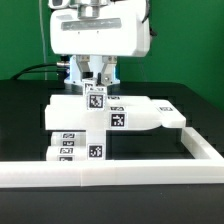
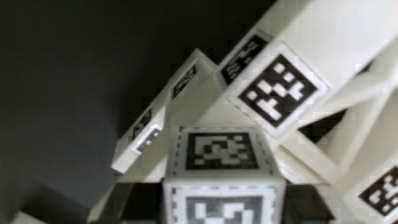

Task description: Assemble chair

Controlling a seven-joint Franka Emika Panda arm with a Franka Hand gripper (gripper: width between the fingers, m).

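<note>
Chair lies apparently lengthwise toward exterior view's right

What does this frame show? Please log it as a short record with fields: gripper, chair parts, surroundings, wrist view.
gripper: gripper at the top of the tagged chair assembly, fingers on either side of its upright piece; a grip looks likely
chair parts: white blocks and panels joined in one cluster, square tags facing the camera
surroundings: black table, long white border frame in front
wrist view: close-up of tagged white pieces; fingers visible at the bottom
</note>
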